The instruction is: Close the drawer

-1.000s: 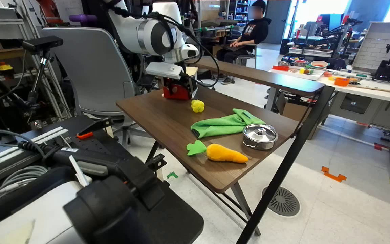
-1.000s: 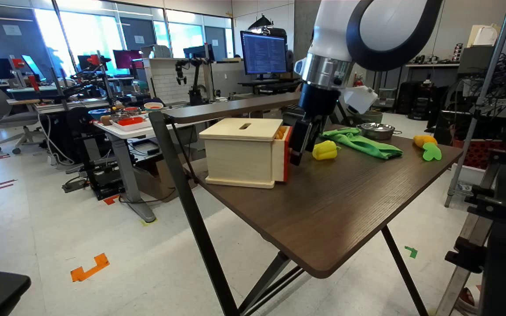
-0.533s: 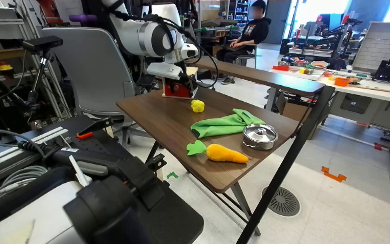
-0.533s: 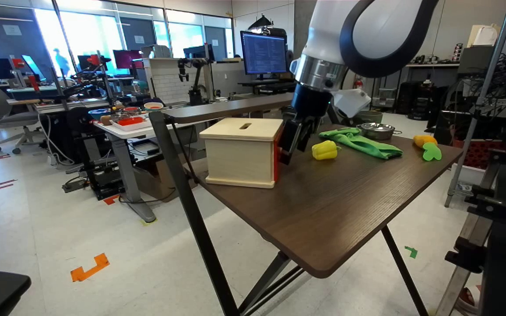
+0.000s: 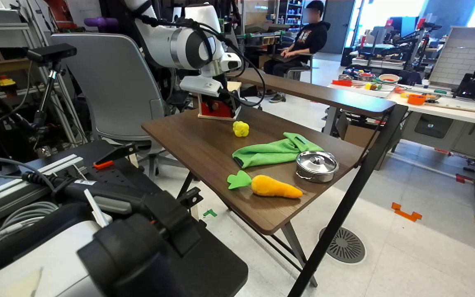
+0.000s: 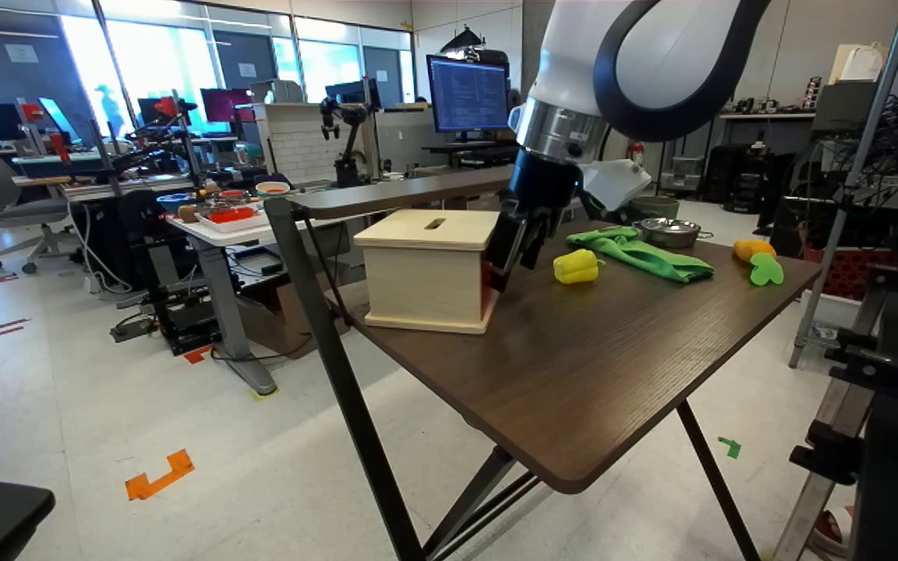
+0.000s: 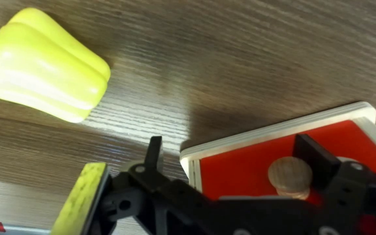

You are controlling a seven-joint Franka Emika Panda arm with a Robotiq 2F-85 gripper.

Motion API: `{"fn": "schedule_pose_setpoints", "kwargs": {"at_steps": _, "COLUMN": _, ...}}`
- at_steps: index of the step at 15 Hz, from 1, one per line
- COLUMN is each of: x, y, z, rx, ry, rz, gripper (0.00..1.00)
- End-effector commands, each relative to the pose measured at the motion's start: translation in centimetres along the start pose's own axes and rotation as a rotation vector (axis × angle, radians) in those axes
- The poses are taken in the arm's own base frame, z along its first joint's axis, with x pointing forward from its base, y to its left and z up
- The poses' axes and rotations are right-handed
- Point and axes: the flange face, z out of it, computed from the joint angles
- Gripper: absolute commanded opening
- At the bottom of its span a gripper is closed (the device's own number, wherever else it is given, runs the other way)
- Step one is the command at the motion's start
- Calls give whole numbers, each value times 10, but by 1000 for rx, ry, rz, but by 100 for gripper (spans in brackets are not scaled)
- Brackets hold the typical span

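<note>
the light-wood drawer unit (image 6: 422,284) stands at the left corner of the tabletop (image 6: 613,366) in an exterior view, its base close to the edge. its drawer (image 7: 237,173) is closed: the red front (image 7: 256,160) sits between the wooden walls, back from the lip of the base, with a round wooden knob (image 7: 289,173) on it. the white arm (image 6: 562,128) leans over the tabletop, and the gripper (image 7: 229,142) points down at a tilt to the red front. its fingers are spread wide and have hold of nothing; in the wrist view the knob shows between them, just beside one finger. whether that finger touches the knob or the front, i cannot tell. a yellow bell pepper (image 7: 44,65) lies on its side near the drawer unit, toward the middle of the tabletop.

in an exterior view a crumpled green cloth (image 5: 276,150) reaches toward the right corner, where a lidded metal pot (image 5: 317,167) stands upright just beside it. a plush carrot (image 5: 276,187) with green leaves (image 5: 239,180) lies by the near corner. a raised shelf (image 5: 316,93) runs beyond the far right edge, and well past it a person (image 5: 309,41) sits.
</note>
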Motion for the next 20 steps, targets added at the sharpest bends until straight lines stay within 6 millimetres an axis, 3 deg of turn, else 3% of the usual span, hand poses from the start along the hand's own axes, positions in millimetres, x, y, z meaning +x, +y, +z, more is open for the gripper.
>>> {"fn": "schedule_pose_setpoints", "kwargs": {"at_steps": 1, "x": 0, "y": 12, "z": -2, "rx": -13, "ry": -14, "rz": 38, "gripper": 100}}
{"fn": "schedule_pose_setpoints", "kwargs": {"at_steps": 9, "x": -25, "y": 13, "z": -28, "rx": -34, "ry": -218, "rz": 122, "gripper": 100}}
{"fn": "schedule_pose_setpoints", "kwargs": {"at_steps": 18, "x": -42, "y": 19, "z": -64, "rx": -17, "ry": -281, "rz": 138, "gripper": 100}}
{"fn": "schedule_pose_setpoints", "kwargs": {"at_steps": 19, "x": -44, "y": 19, "z": -66, "rx": -12, "ry": -282, "rz": 137, "gripper": 100}}
{"fn": "schedule_pose_setpoints", "kwargs": {"at_steps": 20, "x": -37, "y": 20, "z": -50, "rx": -33, "ry": -265, "rz": 135, "gripper": 100}}
